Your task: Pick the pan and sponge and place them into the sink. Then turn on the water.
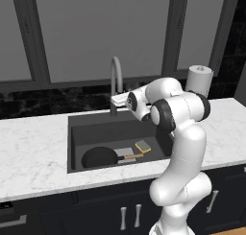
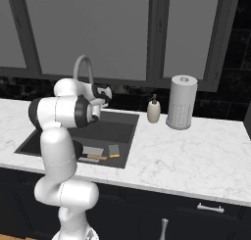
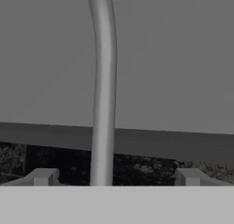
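Pan (image 1: 99, 157) and sponge (image 1: 142, 146) sit in the sink (image 1: 77, 126), so it's just the faucet (image 3: 103, 90): rigid, probably slick metal, with wide-open empty jaws straddling its neck, so I'd nudge the lever near its base.

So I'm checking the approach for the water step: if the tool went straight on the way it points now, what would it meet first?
Most likely the faucet: its upright neck stands centred between the open tool's fingertips, with the window behind it. How near it is I cannot tell.
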